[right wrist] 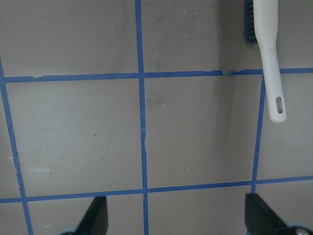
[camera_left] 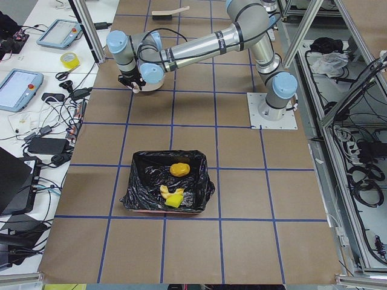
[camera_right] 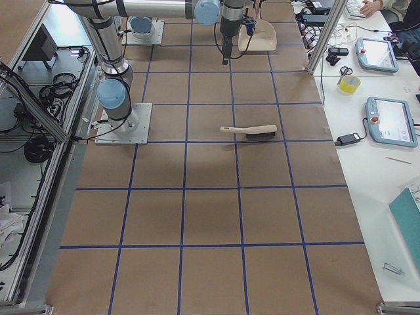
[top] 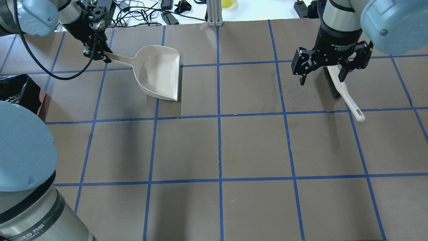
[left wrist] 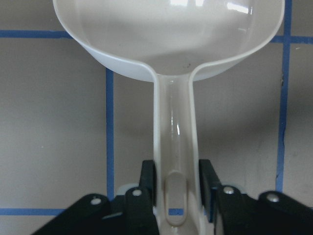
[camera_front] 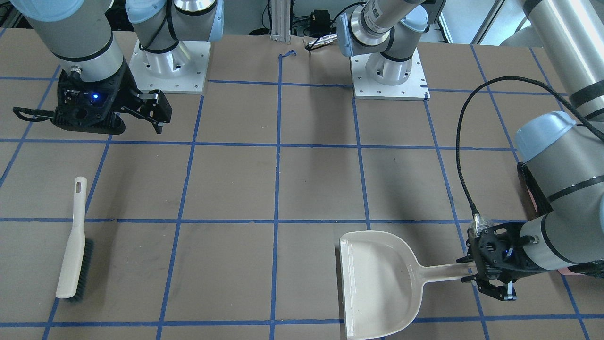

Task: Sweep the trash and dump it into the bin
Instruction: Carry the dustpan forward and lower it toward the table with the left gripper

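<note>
The pink bin lined with a black bag [camera_left: 136, 181] stands on the table's left end; its corner shows in the overhead view [top: 20, 92]. Inside it lie the trash pieces: a tan-orange lump [camera_left: 179, 170], a yellow wedge [camera_left: 176, 200] and a pale slice [camera_left: 163, 191]. My left gripper [camera_front: 490, 279] [top: 97, 55] [left wrist: 176, 183] is shut on the handle of the beige dustpan [camera_front: 377, 283] [top: 160, 73] [left wrist: 171, 39], which is empty and is held above the table. My right gripper [camera_front: 155, 111] [top: 322, 72] [right wrist: 181, 220] is open and empty above the table.
A beige hand brush with dark bristles [camera_front: 73, 245] [top: 341, 88] [camera_right: 249, 131] [right wrist: 268, 54] lies flat on the table beside and below my right gripper. Blue tape lines grid the brown table. Cables and devices lie along the far edge [top: 140, 13].
</note>
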`<state>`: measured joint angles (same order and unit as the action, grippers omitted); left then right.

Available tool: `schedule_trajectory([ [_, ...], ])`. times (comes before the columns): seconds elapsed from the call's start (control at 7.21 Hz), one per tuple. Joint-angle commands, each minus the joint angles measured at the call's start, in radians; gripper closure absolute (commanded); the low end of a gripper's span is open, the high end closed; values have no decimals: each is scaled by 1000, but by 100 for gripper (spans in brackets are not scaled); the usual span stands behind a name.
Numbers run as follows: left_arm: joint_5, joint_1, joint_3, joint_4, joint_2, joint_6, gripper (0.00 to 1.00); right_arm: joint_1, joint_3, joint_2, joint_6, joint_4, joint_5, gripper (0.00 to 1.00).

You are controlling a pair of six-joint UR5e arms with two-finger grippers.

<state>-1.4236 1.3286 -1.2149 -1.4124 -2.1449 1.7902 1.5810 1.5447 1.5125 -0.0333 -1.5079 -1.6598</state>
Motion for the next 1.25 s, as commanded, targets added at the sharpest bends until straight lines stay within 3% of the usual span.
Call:
schedule_trajectory([
  [0.0,2,0,0,1,-1,-2,100,1,0,0,0,0,0,0],
  [1.11,22,-17,-3,0,-7,35,100,2,0,0,1,11,-2,0],
])
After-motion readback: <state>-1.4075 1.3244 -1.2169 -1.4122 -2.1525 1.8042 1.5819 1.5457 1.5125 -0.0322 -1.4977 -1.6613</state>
